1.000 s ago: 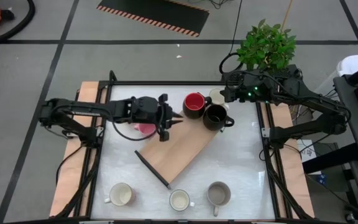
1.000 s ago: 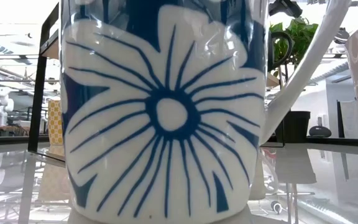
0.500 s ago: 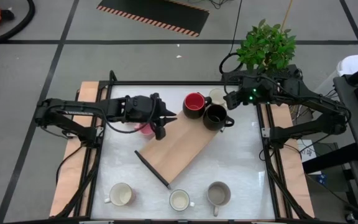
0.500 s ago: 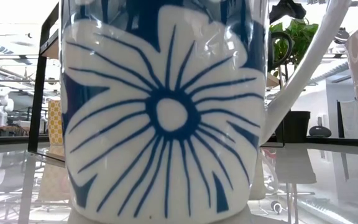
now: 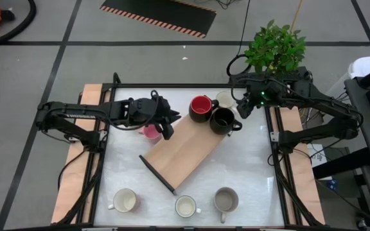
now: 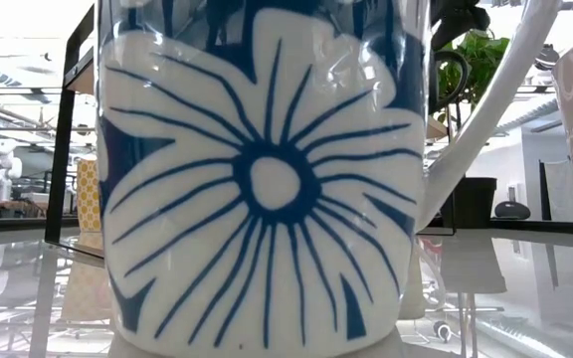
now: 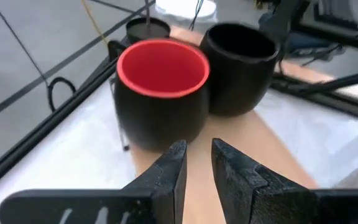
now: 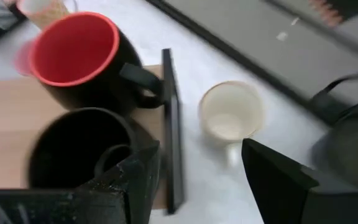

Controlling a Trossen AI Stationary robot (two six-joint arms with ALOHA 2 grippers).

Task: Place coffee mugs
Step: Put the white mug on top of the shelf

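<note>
A red-and-dark mug (image 5: 201,108) (image 7: 160,93) and a black mug (image 5: 222,120) (image 7: 238,65) stand upright on the far end of a wooden board (image 5: 185,153). A cream mug (image 5: 225,99) (image 8: 230,115) stands on the white table beside them. A pink mug (image 5: 149,132) sits at the board's left side. My left gripper (image 5: 171,123) (image 7: 197,152) hovers over the board near the pink mug. It points at the red-and-dark mug, its fingers a narrow gap apart with nothing between them. My right gripper (image 5: 241,109) (image 8: 201,168) hangs partly open above the black and cream mugs.
Three more mugs (image 5: 125,201) (image 5: 185,206) (image 5: 225,200) stand along the near edge. In the low view a blue-and-white flowered mug (image 6: 267,179) fills most of the picture. A green plant (image 5: 276,48) stands beyond the far right corner. Dark frame rails (image 5: 100,160) border the table.
My left gripper has drawn back a little toward the table's left edge and rolled about its own axis, leaving more of the pink mug uncovered. My right gripper has rolled and tipped further down above the black mug. The mugs and the board have stayed in place.
</note>
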